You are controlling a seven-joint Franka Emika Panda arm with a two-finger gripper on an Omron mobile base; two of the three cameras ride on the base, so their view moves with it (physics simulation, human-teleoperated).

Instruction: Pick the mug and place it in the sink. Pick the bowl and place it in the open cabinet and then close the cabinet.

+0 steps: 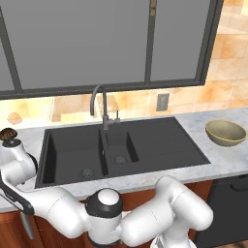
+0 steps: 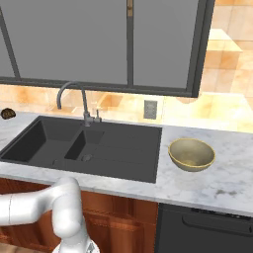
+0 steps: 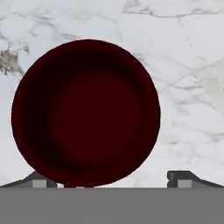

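Note:
The dark red mug (image 3: 85,111) stands on white marble counter, seen from straight above in the hand view. My gripper (image 3: 113,181) hangs open over it: one fingertip (image 3: 41,181) is at the mug's lower left edge, the other (image 3: 188,178) off to its right, and neither touches it. The yellow-tan bowl (image 1: 225,132) (image 2: 191,154) rests on the counter right of the black sink (image 1: 160,140) (image 2: 128,148). My arm reaches out past the left edge of the left base view. The cabinet is under the sink.
A curved grey faucet (image 1: 99,104) (image 2: 74,99) rises behind the sink. A dark brown lumpy item (image 1: 7,134) (image 2: 7,114) lies on the counter left of the sink. A dark-framed window spans the wall above. A black appliance front (image 2: 207,232) sits under the bowl's counter.

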